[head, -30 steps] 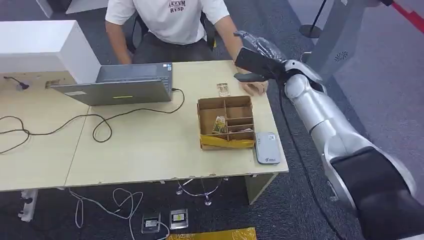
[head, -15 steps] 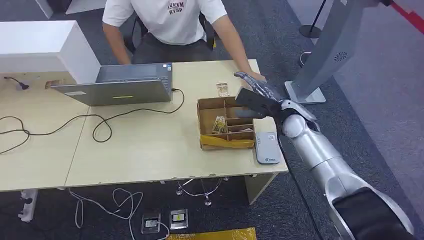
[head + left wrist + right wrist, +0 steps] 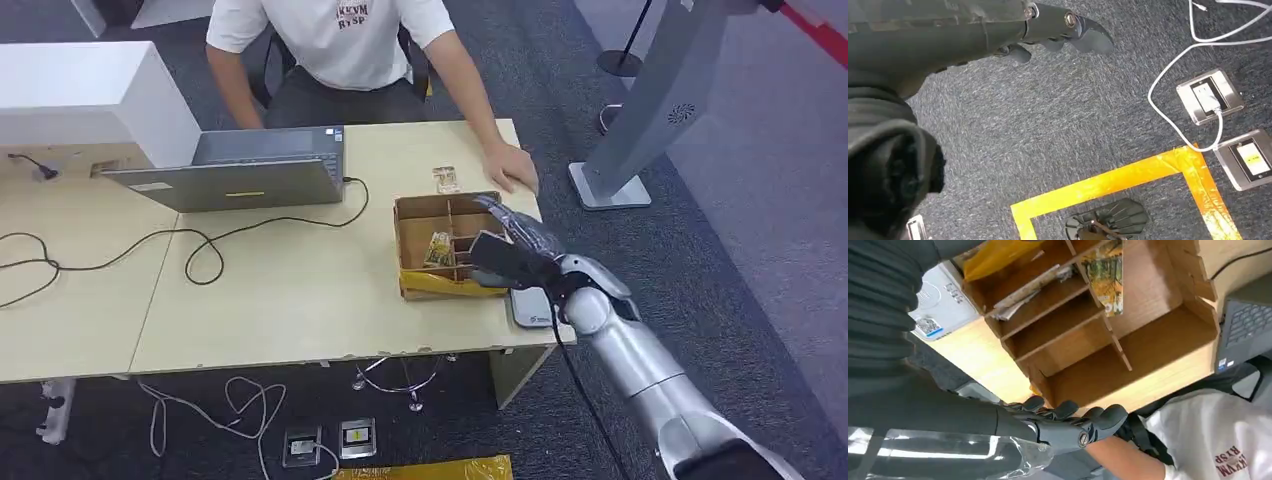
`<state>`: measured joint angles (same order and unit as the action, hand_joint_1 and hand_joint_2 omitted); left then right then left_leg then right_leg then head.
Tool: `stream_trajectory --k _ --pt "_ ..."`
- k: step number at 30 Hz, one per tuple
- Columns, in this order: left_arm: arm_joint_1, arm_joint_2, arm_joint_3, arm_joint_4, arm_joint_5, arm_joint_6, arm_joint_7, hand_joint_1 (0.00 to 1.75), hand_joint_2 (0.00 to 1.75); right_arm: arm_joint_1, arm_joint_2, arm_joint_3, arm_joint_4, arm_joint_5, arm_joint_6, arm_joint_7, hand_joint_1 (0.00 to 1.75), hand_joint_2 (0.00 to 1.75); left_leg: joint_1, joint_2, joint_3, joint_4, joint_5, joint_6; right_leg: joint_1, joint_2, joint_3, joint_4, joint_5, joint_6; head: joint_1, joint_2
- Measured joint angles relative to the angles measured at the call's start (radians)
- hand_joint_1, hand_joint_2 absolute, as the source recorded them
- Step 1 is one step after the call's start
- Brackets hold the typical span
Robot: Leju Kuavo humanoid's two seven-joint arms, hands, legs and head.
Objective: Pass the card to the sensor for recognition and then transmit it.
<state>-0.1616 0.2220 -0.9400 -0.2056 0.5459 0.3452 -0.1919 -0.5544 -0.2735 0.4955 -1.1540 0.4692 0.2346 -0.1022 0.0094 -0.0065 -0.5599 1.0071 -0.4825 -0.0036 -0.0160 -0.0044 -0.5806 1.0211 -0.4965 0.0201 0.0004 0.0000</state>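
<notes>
Light wooden desk, dark grey carpet, yellow floor tape, white cabinet

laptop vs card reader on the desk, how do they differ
The laptop is far bigger and dark grey; the card reader is small and pale grey. The laptop stands open at the desk's far side with a cable attached; the card reader lies flat at the near edge beside the divided box. Both rest on the desk.

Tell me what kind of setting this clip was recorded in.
Probably an office or lab test area: a desk with a laptop, a card reader and a person seated behind it, grey carpet with floor sockets and yellow tape.
</notes>
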Motion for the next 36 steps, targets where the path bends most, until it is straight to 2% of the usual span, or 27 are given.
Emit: stream_trajectory --k 6,19,22,32,36 --pt "0.0 0.0 -0.001 0.0 -0.005 0.0 0.0 0.0 0.0 0.024 -0.01 -0.001 -0.034 0.037 -0.016 0.023 0.0 1.75 0.0 0.0 0.0 0.0 0.0 0.0 0.0 0.0 0.0 0.0 0.0 0.0 0.0 0.0" --pt "-0.001 0.0 -0.001 0.0 -0.011 -0.001 0.006 0.0 0.0 0.035 -0.026 0.005 -0.042 0.289 -0.111 0.09 0.0 1.75 0.0 0.0 0.0 0.0 0.0 0.0 0.0 0.0 0.0 0.0 0.0 0.0 0.0 0.0" --pt "-0.001 0.001 -0.001 0.0 -0.012 -0.001 0.006 0.0 0.0 0.04 -0.032 0.012 -0.042 0.347 -0.129 0.093 0.0 1.75 0.0 0.0 0.0 0.0 0.0 0.0 0.0 0.0 0.0 0.0 0.0 0.0 0.0 0.0" --pt "-0.001 0.001 -0.002 0.0 -0.013 -0.002 0.006 0.0 0.0 0.05 -0.04 0.019 -0.042 0.372 -0.138 0.094 0.0 1.75 0.0 0.0 0.0 0.0 0.0 0.0 0.0 0.0 0.0 0.0 0.0 0.0 0.0 0.0" --pt "-0.001 0.001 -0.002 0.0 -0.014 -0.003 0.006 0.0 0.0 0.051 -0.039 0.029 -0.042 0.457 -0.158 0.077 0.0 1.75 0.0 0.0 0.0 0.0 0.0 0.0 0.0 0.0 0.0 0.0 0.0 0.0 0.0 0.0"
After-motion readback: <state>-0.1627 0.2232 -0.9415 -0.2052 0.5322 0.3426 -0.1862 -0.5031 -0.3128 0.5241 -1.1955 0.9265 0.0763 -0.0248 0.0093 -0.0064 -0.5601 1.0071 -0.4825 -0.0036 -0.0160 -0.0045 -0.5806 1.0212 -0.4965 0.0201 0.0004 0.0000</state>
